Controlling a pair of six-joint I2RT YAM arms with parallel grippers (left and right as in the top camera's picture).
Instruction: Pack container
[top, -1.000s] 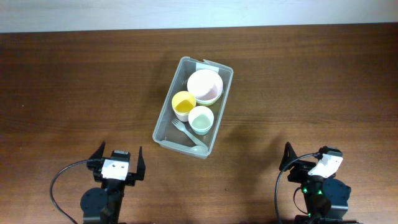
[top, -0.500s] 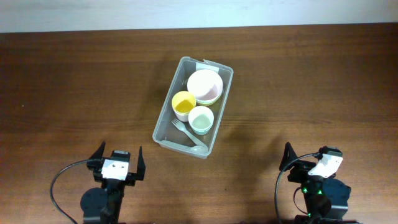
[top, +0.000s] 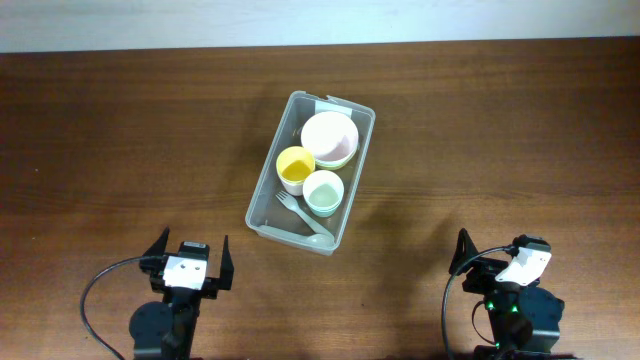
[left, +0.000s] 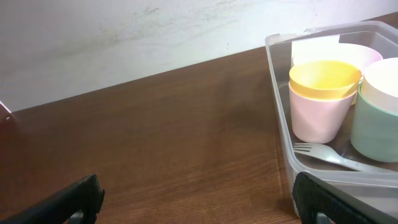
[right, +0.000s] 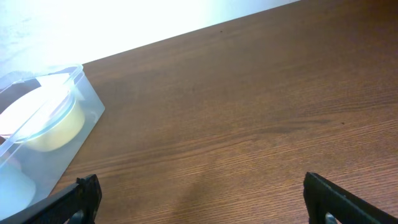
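The clear plastic container stands on the wooden table at the middle. Inside it are stacked pastel bowls, a yellow cup nested in a pink one, a pale green cup and a pale fork. The container also shows at the right of the left wrist view and at the left of the right wrist view. My left gripper is open and empty near the front edge, left of the container. My right gripper is open and empty at the front right.
A pale wall runs behind the table's far edge. Bare brown wood lies on both sides of the container.
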